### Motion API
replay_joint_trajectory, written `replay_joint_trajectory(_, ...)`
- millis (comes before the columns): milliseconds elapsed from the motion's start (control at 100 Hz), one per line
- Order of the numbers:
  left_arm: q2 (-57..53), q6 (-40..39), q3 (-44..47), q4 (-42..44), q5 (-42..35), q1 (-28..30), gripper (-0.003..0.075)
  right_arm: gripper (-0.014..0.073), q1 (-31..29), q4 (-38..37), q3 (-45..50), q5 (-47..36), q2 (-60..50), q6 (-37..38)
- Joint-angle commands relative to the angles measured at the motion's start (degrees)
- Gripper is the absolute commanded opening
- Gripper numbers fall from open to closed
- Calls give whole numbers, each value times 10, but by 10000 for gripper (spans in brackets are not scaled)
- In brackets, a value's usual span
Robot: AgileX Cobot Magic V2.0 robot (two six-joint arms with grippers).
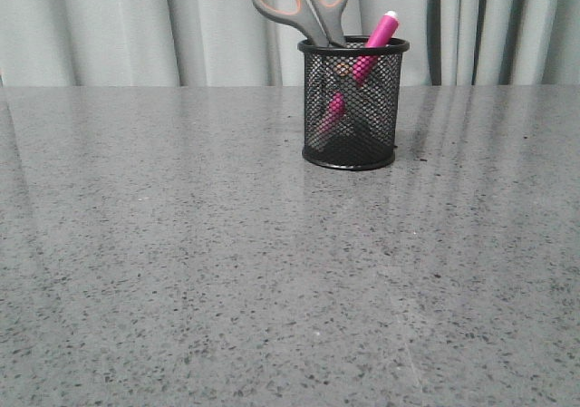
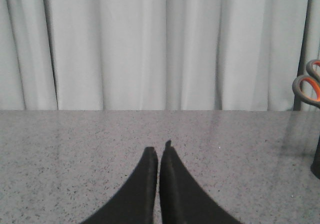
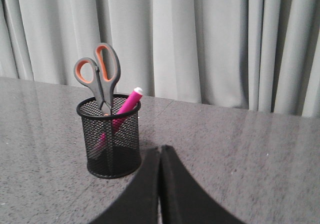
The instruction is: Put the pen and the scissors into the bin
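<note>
Black mesh bin upright on grey speckled table; scissors inside, handles up; pink pen leaning on rim, cap up. Right gripper fingers pressed together, empty. Pale curtain behind.

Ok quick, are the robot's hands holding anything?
Left gripper: shut, holding nothing.
Right gripper: shut, holding nothing.

Left gripper: two matte black fingers, smooth, broad at the base and tapering to narrow points. One tip carries a tiny nub. Right gripper: same matte black, two wedge-shaped fingers with plain flat faces, only a thin seam between them. No cables, screws or markings visible on either.
</note>
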Motion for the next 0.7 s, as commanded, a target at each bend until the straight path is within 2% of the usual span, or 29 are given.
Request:
replay_joint_trajectory(0,-20,-1,-13,-5,-33,1,-19,-76,-4,24,7,-33,-19,-3)
replay_joint_trajectory(160,-24,-1,-13,-5,-20,1,-19,-76,-4,30,16,-60,-27,-3)
replay_joint_trajectory(690,-24,-1,-13,-5,-18,1,-19,-76,-4,30,16,-60,-27,-3)
